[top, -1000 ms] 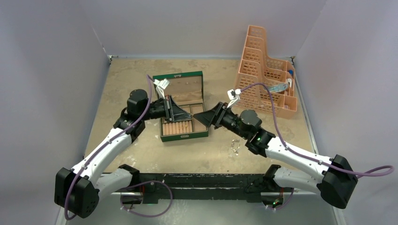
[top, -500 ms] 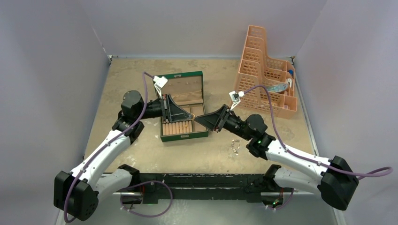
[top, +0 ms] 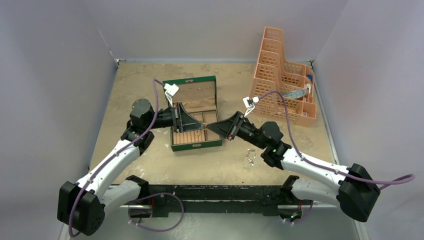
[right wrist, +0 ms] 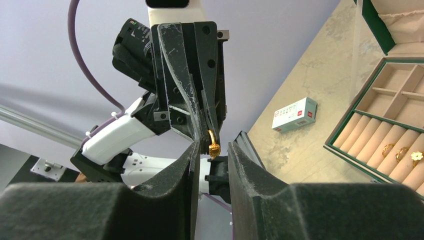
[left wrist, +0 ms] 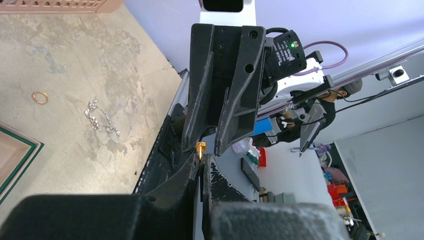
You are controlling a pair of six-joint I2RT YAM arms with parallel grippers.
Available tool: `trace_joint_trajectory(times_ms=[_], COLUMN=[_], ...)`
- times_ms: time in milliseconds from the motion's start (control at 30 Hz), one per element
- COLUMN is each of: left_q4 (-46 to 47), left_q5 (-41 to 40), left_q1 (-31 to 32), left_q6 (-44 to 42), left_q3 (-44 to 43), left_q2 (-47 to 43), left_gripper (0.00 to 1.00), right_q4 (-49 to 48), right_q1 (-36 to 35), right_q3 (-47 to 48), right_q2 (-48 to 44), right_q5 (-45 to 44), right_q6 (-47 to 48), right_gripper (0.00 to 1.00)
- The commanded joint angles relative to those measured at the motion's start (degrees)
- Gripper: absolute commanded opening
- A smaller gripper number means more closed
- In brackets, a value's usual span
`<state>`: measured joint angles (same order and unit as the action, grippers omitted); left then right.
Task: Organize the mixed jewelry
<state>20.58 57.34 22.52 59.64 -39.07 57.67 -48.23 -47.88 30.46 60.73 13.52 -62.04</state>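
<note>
Handover above green box: left tool clamped on gold ring, right tool part-open astride it, not gripping; three rings boxed, loose ring and chain on desk, unsorted.

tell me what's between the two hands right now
A small gold ring, pinched at the tips of the left hand and sitting in the gap between the fingers of the right hand. The right wrist view shows it best.
</note>
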Motion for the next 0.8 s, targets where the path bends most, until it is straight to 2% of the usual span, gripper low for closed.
trace_joint_trajectory(times_ms=[0, 167, 567, 767], left_q4=[3.9, 4.9, 7.7, 7.4], left_q5=[1.3, 1.5, 2.6, 1.9], left_q1=[-0.3, -0.3, -0.3, -0.3], left_q6=[0.8, 1.0, 2.5, 2.2], left_q3=[0.1, 0.4, 0.9, 1.1], left_q2=[-0.6, -0.6, -0.1, -0.1], left_gripper=[0.0, 0.0, 0.0, 0.0], right_q4=[-4.2, -4.3, -5.1, -5.6], right_q1=[0.4, 0.7, 0.8, 0.9], right_q3=[1.9, 2.0, 2.6, 2.4], right_q2=[-0.3, -0.1, 1.6, 1.3], right_q5=[1.3, 1.4, 3.4, 3.8], right_q6=[-0.6, -0.6, -0.5, -0.7], right_gripper=[0.27, 0.2, 0.2, 0.02])
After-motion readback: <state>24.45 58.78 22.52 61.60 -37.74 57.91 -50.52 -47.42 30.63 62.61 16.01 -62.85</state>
